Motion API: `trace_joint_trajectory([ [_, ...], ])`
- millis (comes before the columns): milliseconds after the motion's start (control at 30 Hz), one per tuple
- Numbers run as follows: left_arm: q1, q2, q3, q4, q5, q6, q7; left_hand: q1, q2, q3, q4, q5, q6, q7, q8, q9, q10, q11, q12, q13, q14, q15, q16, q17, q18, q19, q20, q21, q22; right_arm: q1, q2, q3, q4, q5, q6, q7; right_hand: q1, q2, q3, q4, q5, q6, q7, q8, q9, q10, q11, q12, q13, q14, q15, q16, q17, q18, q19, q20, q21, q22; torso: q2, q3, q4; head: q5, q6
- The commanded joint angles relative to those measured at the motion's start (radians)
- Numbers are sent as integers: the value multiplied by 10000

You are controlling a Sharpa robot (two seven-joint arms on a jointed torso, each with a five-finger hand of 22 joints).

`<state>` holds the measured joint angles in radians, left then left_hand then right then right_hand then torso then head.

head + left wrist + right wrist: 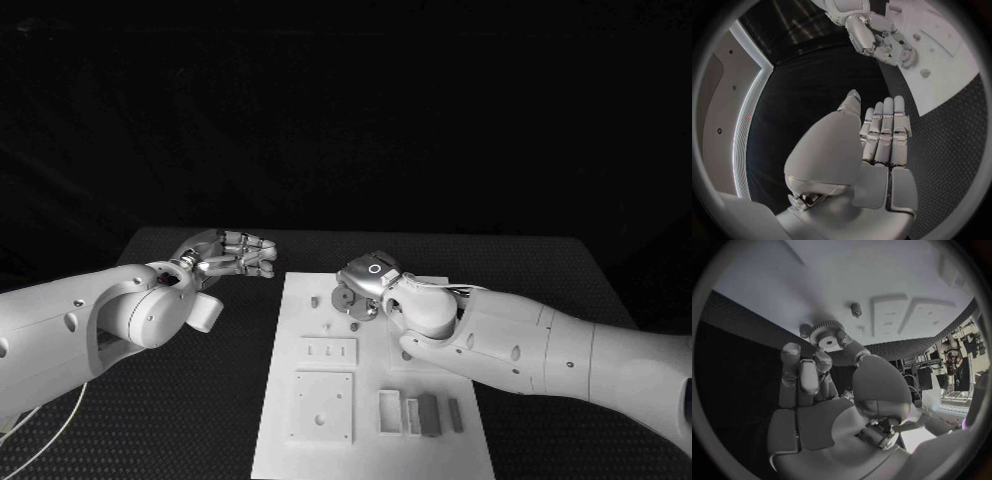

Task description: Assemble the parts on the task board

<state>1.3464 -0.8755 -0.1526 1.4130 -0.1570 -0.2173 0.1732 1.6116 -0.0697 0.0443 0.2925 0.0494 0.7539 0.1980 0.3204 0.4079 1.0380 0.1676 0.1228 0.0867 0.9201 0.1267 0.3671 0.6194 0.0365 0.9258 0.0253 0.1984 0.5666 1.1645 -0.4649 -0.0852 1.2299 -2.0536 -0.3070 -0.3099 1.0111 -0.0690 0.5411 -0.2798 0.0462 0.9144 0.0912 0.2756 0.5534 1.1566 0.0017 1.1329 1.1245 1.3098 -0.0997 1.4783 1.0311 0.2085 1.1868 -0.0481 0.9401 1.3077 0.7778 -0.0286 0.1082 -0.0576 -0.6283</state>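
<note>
Pinching a small gear (pixel 827 338) over the task board (pixel 310 300), the right robot hand (pixel 368 285); left robot hand (pixel 231 255) empty, fingers straight.

Your left arm (pixel 87 320) reaches in from the left side, and its left hand (pixel 231 253) hangs above the black surface with the fingers (pixel 886 130) stretched out straight and held side by side, nothing in them. Your right arm (pixel 562 355) comes in from the right and slants toward the middle. Its right hand (pixel 368 285) is turned downward, fingertips (pixel 826 357) gathered close around a small round toothed piece, pinching it between the thumb and the fingers
</note>
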Motion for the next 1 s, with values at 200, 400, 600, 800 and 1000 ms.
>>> trace_joint_trajectory([
  [200, 21, 24, 7, -2, -25, 120, 87, -36, -7, -40, -24, 23, 61, 95, -36, -18, 91, 1, -43, -11, 53, -1, -74, 18, 144, 14, 14, -57, -15, -4, 126, -66, -239, -80, 289, 51, 37, -94, 64, 22, 27, 451, 243, -67, -9, 57, 19, -60, -12, 21, -20, -39, -19, 533, 23, -65, -14, 96, -3, 4, 6, 43, -31],
  [400, 22, 16, 8, 12, -25, 123, 82, -37, -7, -41, -24, 23, 61, 96, -39, -20, 95, 2, -51, -13, 55, 0, -83, 27, 144, 16, 14, -61, -14, -6, 186, -88, -339, -73, 290, 51, 37, -94, 65, 22, 27, 451, 244, -67, -9, 58, 19, -60, -12, 23, -20, -39, -16, 533, 23, -65, -14, 96, 5, 22, -16, 52, -21],
  [600, 22, 20, 8, 11, -25, 129, 78, -39, -7, -41, -23, 23, 61, 97, -40, -21, 97, 3, -55, -14, 56, 0, -88, 31, 144, 16, 14, -63, -14, -6, 224, -98, -403, 86, 368, 113, 37, -94, 65, 22, 27, 451, 244, -67, -9, 58, 19, -60, -12, 23, -20, -39, -16, 533, 23, -65, -14, 96, 0, 23, -3, 45, -18],
  [800, 22, 14, 8, 12, -25, 137, 70, -40, -8, -42, -23, 23, 61, 98, -41, -22, 97, 3, -57, -15, 57, 0, -90, 34, 144, 17, 14, -64, -14, -6, 250, -108, -510, 277, 218, 188, 2, -241, 94, 20, 25, -95, 394, -397, -170, 41, 162, -93, -14, -28, 97, -76, -110, 533, 16, -73, -63, 84, 1, 29, -13, 61, -24],
  [1000, 22, 13, 8, 11, -25, 139, 70, -43, -12, -45, -23, 22, 58, 102, -44, -24, 96, 5, -64, -17, 58, 1, -96, 39, 144, 18, 15, -67, -14, -6, 194, -112, -498, 412, 25, 167, -74, -469, 129, 135, 26, -482, 480, -620, -290, 31, 244, -105, -12, -48, 188, -90, -148, 533, 31, -73, -96, 75, -1, 27, -17, 61, -40],
])
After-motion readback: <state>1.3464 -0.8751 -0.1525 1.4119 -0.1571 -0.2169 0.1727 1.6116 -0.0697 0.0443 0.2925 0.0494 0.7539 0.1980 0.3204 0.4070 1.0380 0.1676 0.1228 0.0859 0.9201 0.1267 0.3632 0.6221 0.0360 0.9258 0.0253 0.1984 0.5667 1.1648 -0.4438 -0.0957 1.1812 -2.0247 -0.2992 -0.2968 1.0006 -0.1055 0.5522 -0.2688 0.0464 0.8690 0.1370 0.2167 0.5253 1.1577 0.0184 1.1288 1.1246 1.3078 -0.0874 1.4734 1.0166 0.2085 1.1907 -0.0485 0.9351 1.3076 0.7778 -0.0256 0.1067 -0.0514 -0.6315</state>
